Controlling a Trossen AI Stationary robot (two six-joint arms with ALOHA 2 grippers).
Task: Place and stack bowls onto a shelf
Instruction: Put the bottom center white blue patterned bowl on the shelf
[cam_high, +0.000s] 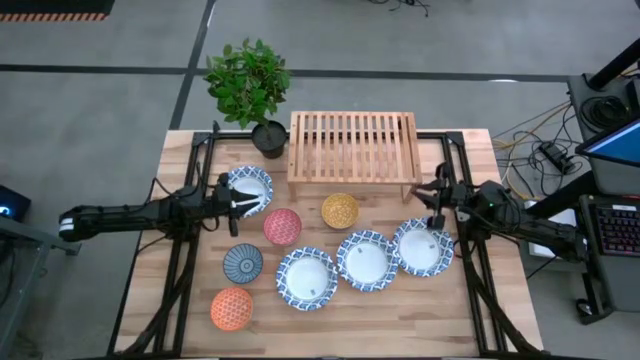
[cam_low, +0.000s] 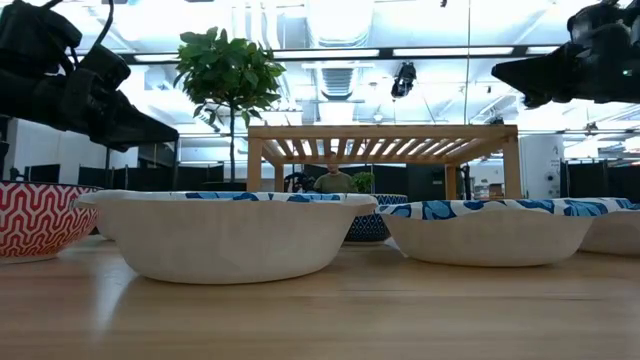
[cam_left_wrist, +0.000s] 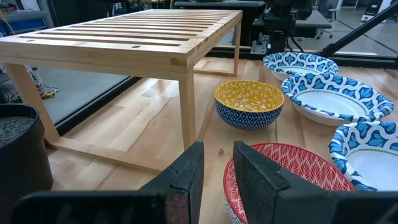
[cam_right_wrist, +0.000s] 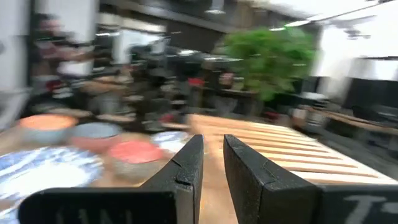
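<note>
Four wide blue-rimmed bowls sit on the table: one (cam_high: 248, 187) at the left, and three in a row (cam_high: 306, 278), (cam_high: 367, 260), (cam_high: 423, 247) toward the near side. Among them stand the small red (cam_high: 282, 226), yellow (cam_high: 340, 210), teal (cam_high: 243, 263) and orange (cam_high: 231, 308) bowls. The slatted wood shelf (cam_high: 353, 147) stands at the far edge with nothing on it. My left gripper (cam_high: 248, 203) hovers over the left wide bowl, narrowly open (cam_left_wrist: 216, 168), pointing at the red bowl (cam_left_wrist: 292, 174). My right gripper (cam_high: 425, 192) hangs by the shelf's right leg, narrowly open (cam_right_wrist: 211, 155).
A black plant pot (cam_high: 268, 138) with a leafy plant stands off the shelf's left end. Black frame rails run along both table sides. In the low view both arms (cam_low: 100, 100), (cam_low: 560, 60) are raised above the bowls. A person sits in the room beyond the shelf.
</note>
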